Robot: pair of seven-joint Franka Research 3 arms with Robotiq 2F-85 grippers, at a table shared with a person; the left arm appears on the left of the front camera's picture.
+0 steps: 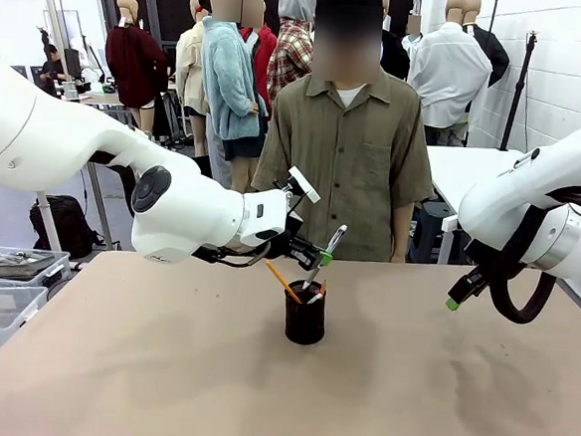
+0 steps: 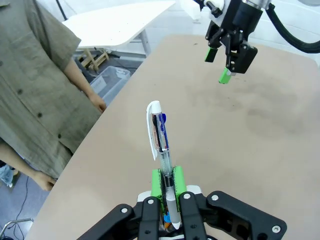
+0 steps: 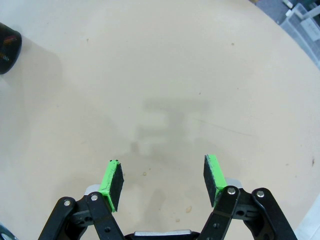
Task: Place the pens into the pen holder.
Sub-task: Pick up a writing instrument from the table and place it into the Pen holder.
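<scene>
The black mesh pen holder (image 1: 304, 319) stands near the table's middle, towards the far edge. An orange-yellow pen (image 1: 282, 281) leans out of it to the left, and a red and black pen (image 1: 318, 294) pokes out at its rim. My left gripper (image 1: 320, 255) hovers just above the holder, shut on the silver-white pen (image 1: 326, 252), which slants down into the cup. In the left wrist view the green pads (image 2: 158, 183) pinch that pen (image 2: 161, 137) below its clip. My right gripper (image 3: 163, 179) is open above bare table, off to the right (image 1: 452, 301).
A person in an olive shirt (image 1: 343, 152) stands at the far edge behind the holder, a hand (image 2: 96, 103) near the table edge. Clear plastic bins (image 1: 1, 288) sit beside the table at the left. A white table (image 2: 120, 25) stands beyond.
</scene>
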